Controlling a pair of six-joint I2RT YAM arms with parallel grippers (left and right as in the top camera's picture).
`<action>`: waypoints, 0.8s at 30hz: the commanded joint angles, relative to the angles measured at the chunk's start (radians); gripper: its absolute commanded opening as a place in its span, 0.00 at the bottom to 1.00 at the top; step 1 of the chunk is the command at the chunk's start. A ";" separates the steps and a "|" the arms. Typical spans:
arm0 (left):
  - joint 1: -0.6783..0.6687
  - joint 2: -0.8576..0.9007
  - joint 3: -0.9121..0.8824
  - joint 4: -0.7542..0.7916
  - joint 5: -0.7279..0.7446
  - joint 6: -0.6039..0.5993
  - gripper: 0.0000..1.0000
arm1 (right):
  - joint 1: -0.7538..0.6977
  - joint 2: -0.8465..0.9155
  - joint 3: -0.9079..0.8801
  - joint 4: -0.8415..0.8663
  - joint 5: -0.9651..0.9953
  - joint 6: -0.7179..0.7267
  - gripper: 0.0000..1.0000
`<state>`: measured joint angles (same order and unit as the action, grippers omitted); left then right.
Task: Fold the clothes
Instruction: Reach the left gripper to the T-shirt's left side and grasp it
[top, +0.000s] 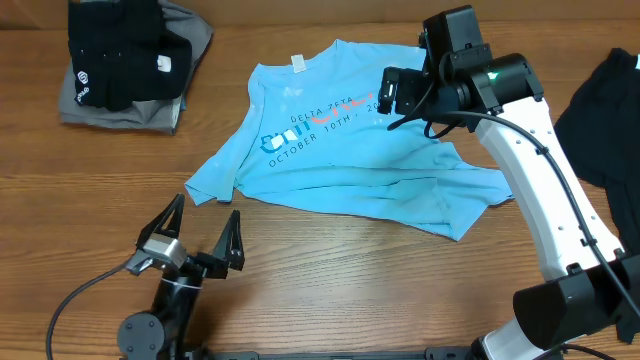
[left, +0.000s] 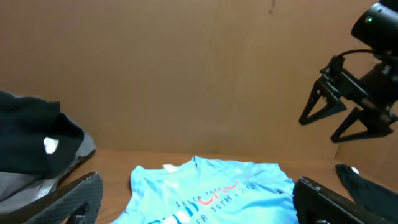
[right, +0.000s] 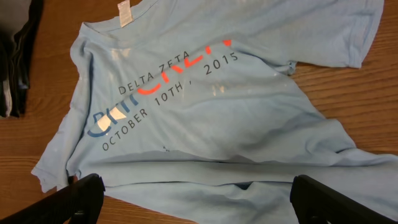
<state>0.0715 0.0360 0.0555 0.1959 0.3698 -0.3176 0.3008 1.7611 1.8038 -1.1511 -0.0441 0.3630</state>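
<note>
The light blue T-shirt lies spread print-up and rumpled on the tabletop. The right gripper hovers over the end of the shirt's lettering, fingers wide and empty. The left gripper sits just off the shirt's near sleeve, fingers wide, holding nothing. A folded black-and-grey stack lies well off the shirt's collar corner, and a black garment lies apart on the shirt's opposite side.

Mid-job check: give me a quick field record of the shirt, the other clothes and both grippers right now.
shirt: light blue T-shirt, spread print-up mid-table, rumpled at one hem, not yet folded
left gripper: open, empty, at the near edge, short of the shirt
right gripper: open, empty, raised over the shirt's right side
far-left pile: folded black garment on grey garment
right edge: loose black garment
</note>
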 joint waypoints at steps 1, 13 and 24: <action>-0.006 0.110 0.164 -0.079 -0.003 0.018 1.00 | -0.003 0.003 -0.005 0.006 0.010 0.005 1.00; -0.006 0.995 0.896 -0.769 0.105 0.181 1.00 | -0.003 0.003 -0.005 -0.013 0.037 0.004 1.00; -0.003 1.458 1.000 -0.898 -0.106 -0.128 1.00 | -0.003 0.003 -0.005 -0.018 0.051 0.004 1.00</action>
<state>0.0715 1.4307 0.9939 -0.6708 0.3958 -0.3172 0.3008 1.7611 1.7988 -1.1709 -0.0090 0.3630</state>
